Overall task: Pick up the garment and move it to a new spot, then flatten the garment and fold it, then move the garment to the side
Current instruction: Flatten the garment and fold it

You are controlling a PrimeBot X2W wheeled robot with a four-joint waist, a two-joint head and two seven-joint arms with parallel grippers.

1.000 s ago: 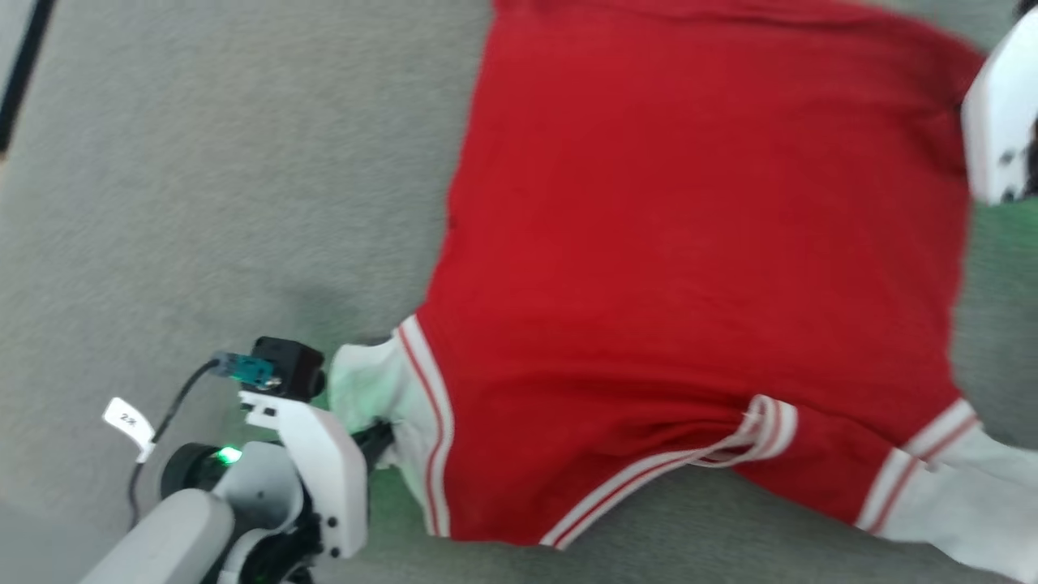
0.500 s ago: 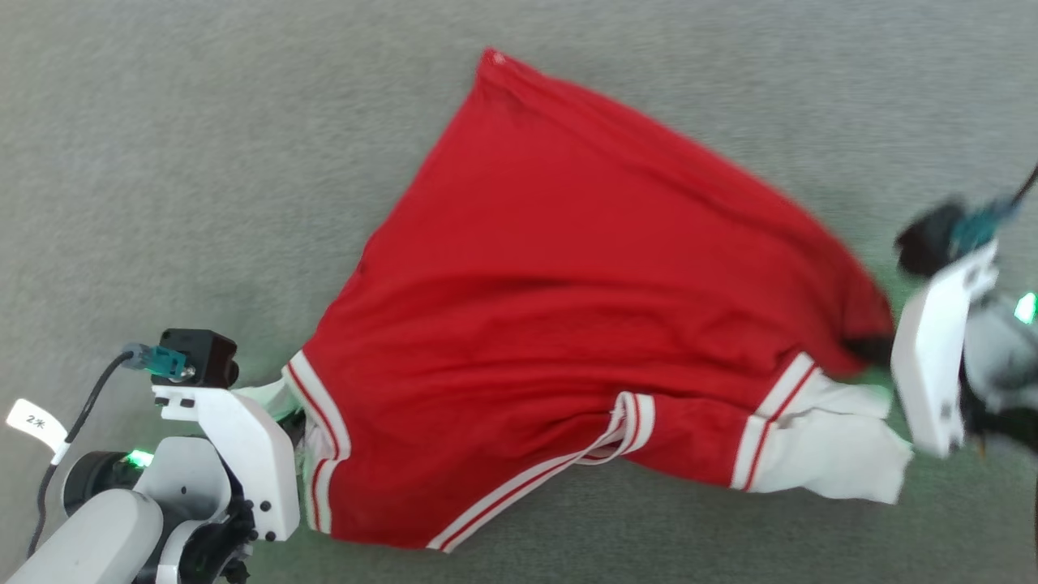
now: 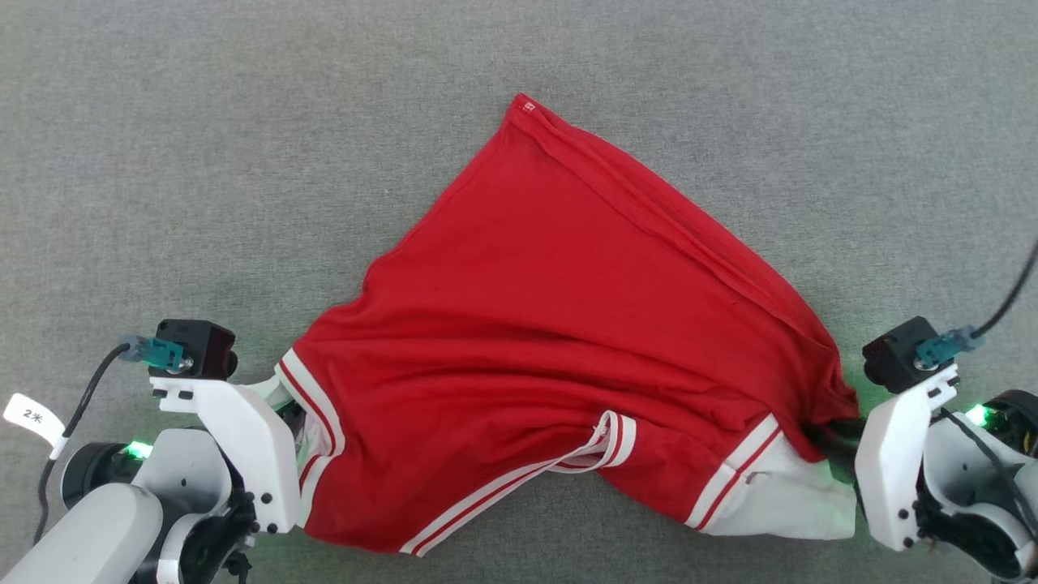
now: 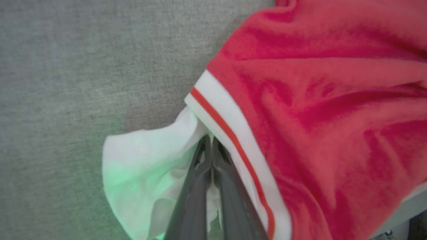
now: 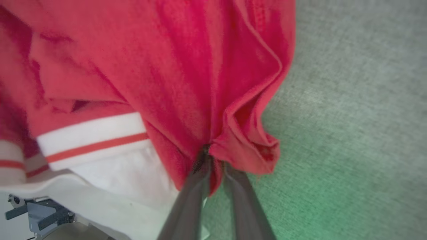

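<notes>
The soft red garment [image 3: 551, 324] hides its underside. The left end effector [image 4: 210, 140] clamps its white sleeve [image 4: 140, 166]; the right end effector [image 5: 213, 158], barely parted, pinches bunched red cloth.

Wide open over the bare grey carpet [image 3: 203, 122] at the far side and out to both flanks. Blocked across the middle by the red garment [image 3: 551, 324], spread between the left gripper [image 4: 209, 141] and the right gripper [image 5: 213, 160], both pinching it. Narrow free strip of carpet along the near edge.
</notes>
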